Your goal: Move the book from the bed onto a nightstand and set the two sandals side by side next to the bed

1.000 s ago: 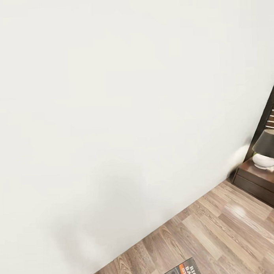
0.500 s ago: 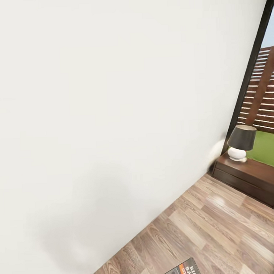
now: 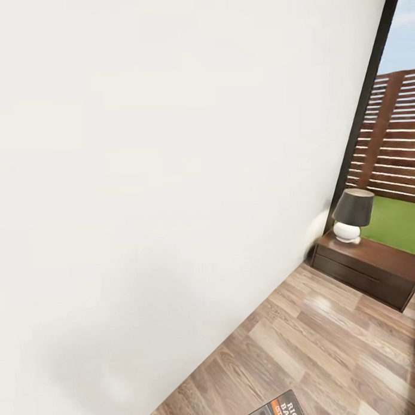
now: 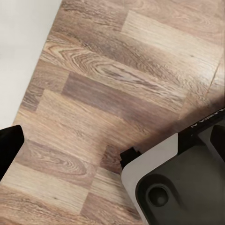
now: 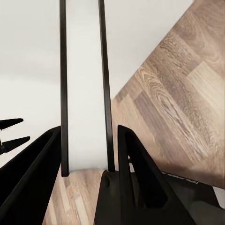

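At far right of the head view, more nightstand (image 3: 368, 270) and window are framed than before; right gripper (image 5: 89, 154) clamps the book (image 5: 84, 89) edge-on.

The wall (image 3: 158, 173) is plain off-white, with a faint grey shadow low down. The floor (image 3: 332, 353) is wood plank in mixed mid-brown, tan and darker brown boards with swirling grain and a pale glossy glare patch. The nightstand (image 3: 365, 272) is dark glossy brown. On it the lamp (image 3: 350, 217) has a dark grey-brown shade over a white rounded base. The window frame (image 3: 370, 82) is black; behind it the fence (image 3: 393, 135) shows reddish-brown slats with pale gaps, above bright green grass (image 3: 399, 225) and under pale blue sky. The book (image 3: 277, 409) has a dark cover with an orange patch and white lettering. The right hand (image 5: 89, 187) has black fingers closed on the book's white page edge between thin black cover lines.
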Motion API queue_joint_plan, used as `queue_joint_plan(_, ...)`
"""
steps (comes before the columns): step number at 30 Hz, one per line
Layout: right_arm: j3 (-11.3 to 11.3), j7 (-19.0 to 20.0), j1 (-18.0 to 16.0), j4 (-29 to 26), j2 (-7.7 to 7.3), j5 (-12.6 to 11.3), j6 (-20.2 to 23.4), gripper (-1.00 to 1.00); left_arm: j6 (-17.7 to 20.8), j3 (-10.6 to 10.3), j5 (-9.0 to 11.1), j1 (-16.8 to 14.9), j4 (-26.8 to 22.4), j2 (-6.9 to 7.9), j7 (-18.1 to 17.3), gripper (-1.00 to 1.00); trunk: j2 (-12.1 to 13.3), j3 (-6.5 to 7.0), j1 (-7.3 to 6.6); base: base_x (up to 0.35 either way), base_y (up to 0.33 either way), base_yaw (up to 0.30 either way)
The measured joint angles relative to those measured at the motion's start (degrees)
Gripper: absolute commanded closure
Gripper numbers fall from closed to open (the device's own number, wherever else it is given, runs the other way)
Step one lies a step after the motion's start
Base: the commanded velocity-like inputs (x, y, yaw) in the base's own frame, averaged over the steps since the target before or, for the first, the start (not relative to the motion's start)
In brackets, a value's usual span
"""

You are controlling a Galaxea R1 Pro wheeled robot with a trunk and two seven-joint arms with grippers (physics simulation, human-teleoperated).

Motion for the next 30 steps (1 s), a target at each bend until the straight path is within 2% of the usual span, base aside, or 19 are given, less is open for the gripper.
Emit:
queue_joint_plan(6,0.02,0.0,0.0,0.01,0.0,0.02,0.03,1.0,0.0,0.0,-0.02,0.0,0.0,0.0,0.0,-1.0,0.0,0.0,0.0,0.321,0.0,0.0)
queue_joint_plan(13,0.0,0.0,0.0,0.0,0.03,-0.01,0.04,1.0,0.0,0.0,-0.04,0.0,0.0,0.0,0.0,-1.0,0.01,0.0,0.02,0.135,0.0,0.0)
queue_joint_plan(23,-0.02,0.0,0.0,0.0,-0.01,0.0,0.06,1.0,0.0,0.0,0.0,0.0,0.0,0.0,0.0,-1.0,0.0,0.0,0.0,0.283,0.0,0.0)
queue_joint_plan(30,-0.03,0.03,0.01,-0.02,-0.01,-0.02,0.07,1.0,0.01,0.0,0.0,-0.01,0.01,0.0,0.02,-1.0,0.01,0.0,0.03,0.063,0.0,-0.091)
